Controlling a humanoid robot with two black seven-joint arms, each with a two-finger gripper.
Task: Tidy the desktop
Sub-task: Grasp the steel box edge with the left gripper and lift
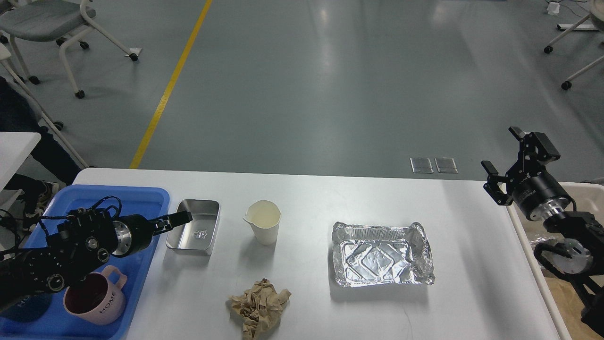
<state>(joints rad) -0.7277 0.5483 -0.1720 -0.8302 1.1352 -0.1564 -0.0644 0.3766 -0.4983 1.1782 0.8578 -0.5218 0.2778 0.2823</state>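
The desktop (311, 198) is seen in the lower half of the head view, with a blue tray (141, 245) on its left end and a beige bin (585, 193) just beside its right edge. The left gripper (175, 218) is held over the near-left rim of the steel box (193, 225), probably because this box is to be taken next; whether its fingers are parted cannot be told. The right gripper (507, 163) is kept raised beyond the right corner with fingers spread, holding nothing. A paper cup (263, 222), a foil container (381, 254) and a crumpled brown paper (258, 306) are left on the surface, well apart, so much tidying seems to remain.
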